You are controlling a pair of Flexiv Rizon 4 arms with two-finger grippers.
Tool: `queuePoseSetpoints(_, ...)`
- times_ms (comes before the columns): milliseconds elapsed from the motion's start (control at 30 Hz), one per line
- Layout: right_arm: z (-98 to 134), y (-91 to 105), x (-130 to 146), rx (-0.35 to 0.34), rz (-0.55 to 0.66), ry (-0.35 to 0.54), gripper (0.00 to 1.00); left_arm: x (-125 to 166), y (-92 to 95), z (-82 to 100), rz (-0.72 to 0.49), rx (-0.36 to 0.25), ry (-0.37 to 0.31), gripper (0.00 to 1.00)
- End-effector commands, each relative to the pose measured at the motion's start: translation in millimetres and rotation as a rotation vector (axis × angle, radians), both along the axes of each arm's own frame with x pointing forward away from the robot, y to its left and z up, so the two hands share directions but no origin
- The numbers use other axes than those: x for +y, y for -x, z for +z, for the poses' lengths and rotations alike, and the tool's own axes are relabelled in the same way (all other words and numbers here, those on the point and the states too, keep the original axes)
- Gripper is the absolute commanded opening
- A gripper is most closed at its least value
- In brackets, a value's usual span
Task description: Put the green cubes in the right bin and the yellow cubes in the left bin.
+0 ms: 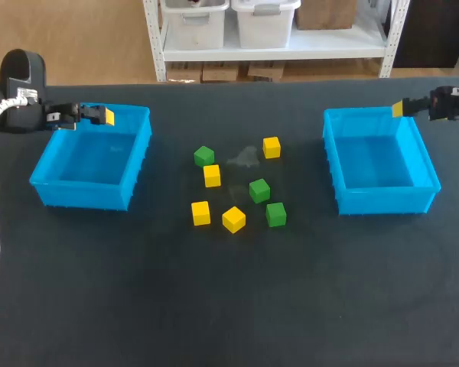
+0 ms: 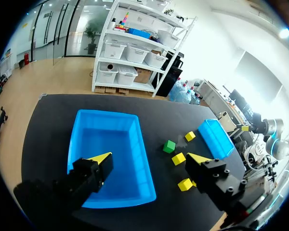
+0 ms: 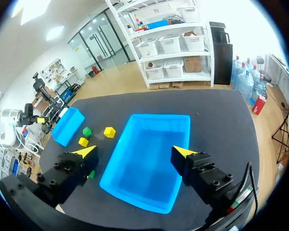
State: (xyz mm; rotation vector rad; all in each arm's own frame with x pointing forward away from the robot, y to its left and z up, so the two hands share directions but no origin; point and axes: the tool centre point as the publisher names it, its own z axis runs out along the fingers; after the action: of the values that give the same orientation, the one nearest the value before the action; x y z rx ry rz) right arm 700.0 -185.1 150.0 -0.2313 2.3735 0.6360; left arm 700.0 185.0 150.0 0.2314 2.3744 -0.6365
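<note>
Lying between two bins [image 1: 140,149], seven cubes [image 1: 233,219]

Overhead head camera sees the whole table [image 1: 229,306]; both wrist cameras share the cubes [image 2: 169,146] midway.

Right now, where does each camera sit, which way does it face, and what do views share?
Head view: above, behind the robot, looking down on the table; left gripper and right gripper show.
Left wrist view: on that wrist, facing the left bin past its open fingers.
Right wrist view: on that wrist, facing the right bin past its open fingers.
Shared: all show both bins and cubes.
</note>
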Motion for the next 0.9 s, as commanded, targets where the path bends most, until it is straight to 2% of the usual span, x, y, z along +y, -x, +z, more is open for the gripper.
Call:
queuePoseSetpoints(33, 0.0, 0.0, 0.0, 0.0, 0.0, 0.0, 1.0, 0.0, 0.0, 0.0, 0.0, 0.0, 0.0, 1.0)
queuePoseSetpoints(800, 0.0, 0.0, 0.0, 0.0, 0.0, 0.0, 1.0, 0.0, 0.0, 0.0, 0.0, 0.0, 0.0, 1.0)
queuePoseSetpoints(900, 7.3, -7.6, 3.9, -0.019, -0.008, 0.007, 1.0, 0.0, 0.0, 0.0, 0.0, 0.0, 0.0, 1.0)
